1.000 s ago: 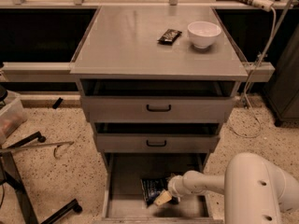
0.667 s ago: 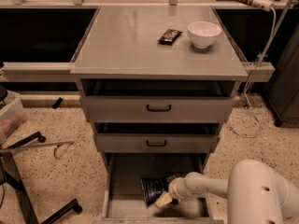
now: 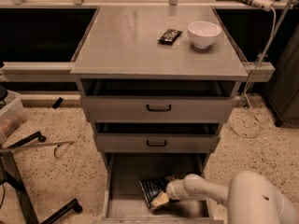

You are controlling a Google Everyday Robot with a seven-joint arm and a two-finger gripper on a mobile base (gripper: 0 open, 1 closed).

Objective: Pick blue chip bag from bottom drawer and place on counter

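Note:
The blue chip bag (image 3: 152, 188) lies crinkled on the grey floor of the open bottom drawer (image 3: 126, 181), near its middle. My gripper (image 3: 160, 199) reaches into the drawer from the right on a white arm and sits at the bag's lower right edge, touching or just over it. The counter (image 3: 131, 41) is the broad grey top of the cabinet above.
A white bowl (image 3: 203, 33) and a small black wrapper packet (image 3: 169, 35) sit on the counter at the back right. Two shallower drawers with black handles (image 3: 158, 108) are above the bottom drawer, slightly open. A chair base (image 3: 28, 181) stands on the floor at left.
The gripper has stayed at the bag's right edge in the bottom drawer; the arm has shifted very slightly. The bag has shifted and tilted slightly.

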